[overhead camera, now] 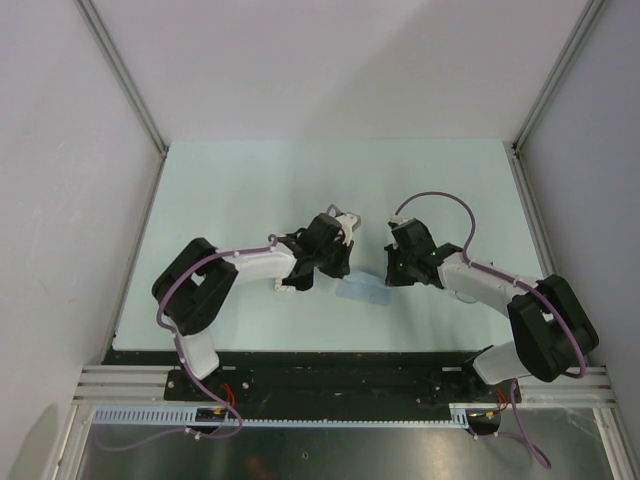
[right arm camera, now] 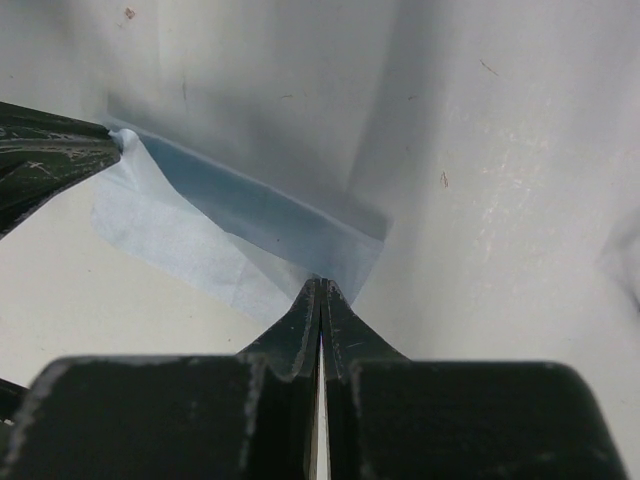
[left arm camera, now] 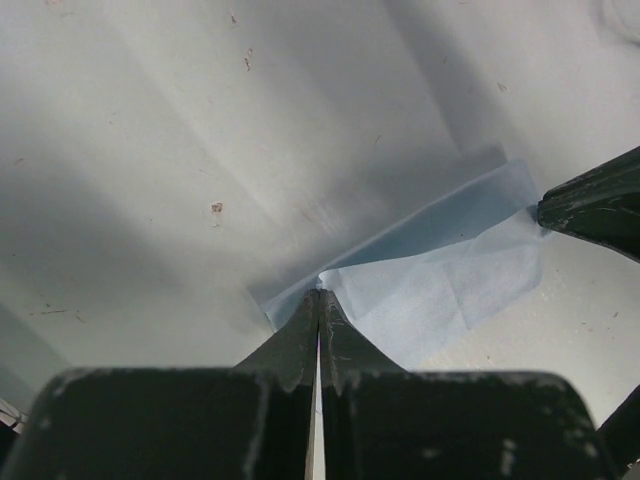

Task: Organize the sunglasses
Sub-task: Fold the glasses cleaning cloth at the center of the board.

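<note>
Blue cloth: a thin, pale blue sheet, near the front middle of the table, stretched between the two claws.
Cloth surface: in the left wrist view a deeper blue band runs along its far side, with a paler, creased part nearer the camera. The right wrist view shows the same two shades.
Cloth height: it casts a soft shadow, but I cannot tell whether it lies flat on the table or hangs just off it.
Left gripper: clenched, the two dark fingers pressed together with only a hairline between them, nipping the cloth at its near corner. From above it points right and down toward the cloth.
Right gripper: also clenched tight, fingers pinching the opposite end of the cloth. From above it faces the left claw across the sheet.
Each claw seen by the other: the right one's tip touches the cloth's far corner in the left wrist view. The left one's tip does likewise in the right wrist view.
Table: pale mint top, with small brown specks seen up close.
Cables: purple, looping over both arms.
Surround: plain light walls with metal corner rails.
</note>
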### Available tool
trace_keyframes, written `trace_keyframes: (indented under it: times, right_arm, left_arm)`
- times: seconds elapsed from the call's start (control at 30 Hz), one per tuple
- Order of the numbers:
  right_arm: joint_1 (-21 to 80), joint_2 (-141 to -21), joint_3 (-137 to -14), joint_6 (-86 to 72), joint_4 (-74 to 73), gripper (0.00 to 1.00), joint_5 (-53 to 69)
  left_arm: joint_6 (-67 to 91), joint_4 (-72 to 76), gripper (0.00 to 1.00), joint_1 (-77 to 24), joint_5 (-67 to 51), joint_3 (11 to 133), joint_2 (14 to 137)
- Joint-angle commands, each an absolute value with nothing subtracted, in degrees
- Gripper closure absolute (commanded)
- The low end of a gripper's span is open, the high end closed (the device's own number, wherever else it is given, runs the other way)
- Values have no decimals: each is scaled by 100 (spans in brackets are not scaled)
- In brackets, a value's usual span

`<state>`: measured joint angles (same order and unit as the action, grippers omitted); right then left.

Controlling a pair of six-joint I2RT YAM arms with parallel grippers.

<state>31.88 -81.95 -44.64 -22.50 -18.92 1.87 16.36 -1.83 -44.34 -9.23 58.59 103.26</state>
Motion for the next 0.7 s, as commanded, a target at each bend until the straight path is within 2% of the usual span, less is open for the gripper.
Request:
trace_keyframes:
  times: [0.0, 0.27, 0.4, 0.43, 0.53, 0.63, 0.67]
  right_arm:
    - [3269, -8086, -4403, -2338, -1995, 100, 35]
    - [3366, -8174, -4395, -2355, -2039, 100, 0]
    - [3410, -8147, -4395, -2373, -2030, 100, 0]
    - [3419, -8121, -4395, -2364, -2039, 98, 0]
    - [3436, -8086, -4395, -2364, -2039, 92, 0]
    - [3454, -7981, -4394, -2355, -2074, 78, 9]
    - [3454, -7946, -4395, -2355, -2074, 76, 26]
  left_arm:
    - [1336, -70, 100, -4482, -1090, 5775, 10002]
    - [1292, -70, 99, -4482, -1143, 5695, 10063]
    - [1301, -70, 91, -4491, -1169, 5687, 10064]
    - [1292, -70, 85, -4491, -1186, 5678, 10046]
    - [1283, -70, 75, -4491, -1186, 5652, 9985]
    - [1274, -70, 70, -4491, -1230, 5599, 9870]
    - [1266, -70, 70, -4491, -1257, 5590, 9801]
